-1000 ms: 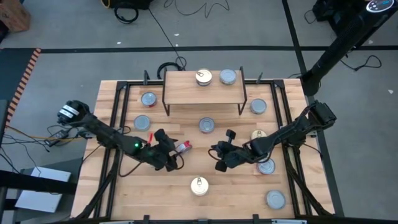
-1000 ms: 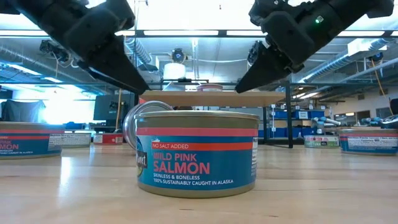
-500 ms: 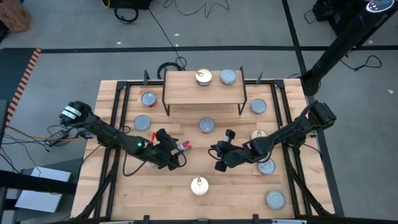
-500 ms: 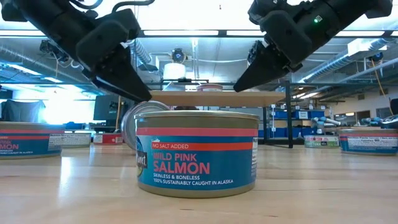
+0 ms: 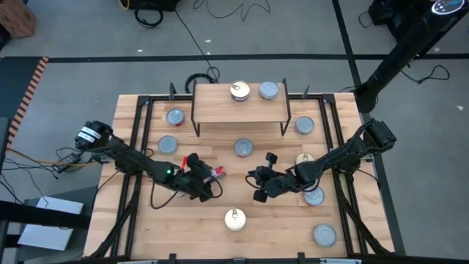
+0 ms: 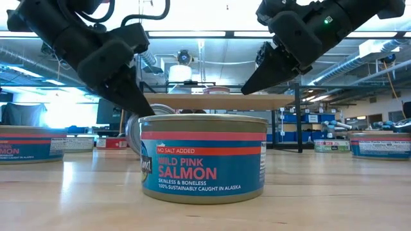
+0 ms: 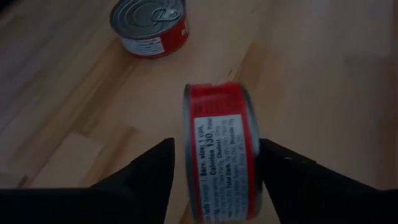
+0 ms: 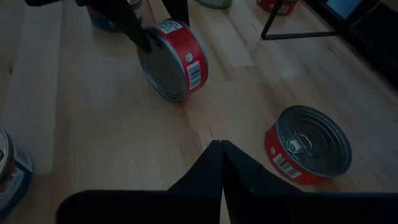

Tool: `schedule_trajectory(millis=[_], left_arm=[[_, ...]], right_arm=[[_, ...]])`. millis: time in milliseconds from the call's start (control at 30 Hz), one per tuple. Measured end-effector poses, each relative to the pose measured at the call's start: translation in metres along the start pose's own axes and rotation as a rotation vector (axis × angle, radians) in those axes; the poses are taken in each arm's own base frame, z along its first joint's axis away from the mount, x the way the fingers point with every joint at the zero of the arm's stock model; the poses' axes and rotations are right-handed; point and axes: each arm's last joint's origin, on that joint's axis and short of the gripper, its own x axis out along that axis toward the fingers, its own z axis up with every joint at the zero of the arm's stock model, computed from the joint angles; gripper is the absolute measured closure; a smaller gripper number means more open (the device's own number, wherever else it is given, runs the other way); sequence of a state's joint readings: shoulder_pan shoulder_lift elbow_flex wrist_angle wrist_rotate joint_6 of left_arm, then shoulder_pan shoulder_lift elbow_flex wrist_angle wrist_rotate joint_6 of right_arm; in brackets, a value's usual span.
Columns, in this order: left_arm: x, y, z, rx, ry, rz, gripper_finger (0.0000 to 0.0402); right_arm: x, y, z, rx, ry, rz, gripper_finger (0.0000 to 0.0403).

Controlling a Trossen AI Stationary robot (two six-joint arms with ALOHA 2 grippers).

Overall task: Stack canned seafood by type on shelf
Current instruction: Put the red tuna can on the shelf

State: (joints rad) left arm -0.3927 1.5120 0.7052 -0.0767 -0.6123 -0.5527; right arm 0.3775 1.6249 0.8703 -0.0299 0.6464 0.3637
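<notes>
Tins are scattered over the table; two sit on the shelf (image 5: pixel 239 104). Between the spread fingers of the left gripper (image 7: pixel 214 162) a red tin (image 7: pixel 221 146) stands on edge, so they can close on its flat faces. Right of it, the right gripper (image 5: pixel 258 185) waits pressed together, a second red tin (image 8: pixel 306 146) just beyond
</notes>
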Motion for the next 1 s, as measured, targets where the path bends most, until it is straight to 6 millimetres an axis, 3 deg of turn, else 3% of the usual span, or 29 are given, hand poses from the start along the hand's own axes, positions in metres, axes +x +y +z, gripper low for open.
schedule_trajectory(millis=[400,567,1000], left_arm=[[0.000,-0.002,0.001,0.037,-0.003,-0.032,0.0253],[-0.003,-0.004,0.009,0.079,0.013,-0.023,0.0254],[-0.046,-0.018,0.100,0.353,-0.081,0.176,0.0254]], right_arm=[[0.000,0.000,0.000,-0.001,0.001,0.000,0.0392],[0.000,0.000,0.000,-0.002,0.002,0.000,0.0388],[0.000,0.000,0.000,-0.011,0.003,-0.001,0.0388]])
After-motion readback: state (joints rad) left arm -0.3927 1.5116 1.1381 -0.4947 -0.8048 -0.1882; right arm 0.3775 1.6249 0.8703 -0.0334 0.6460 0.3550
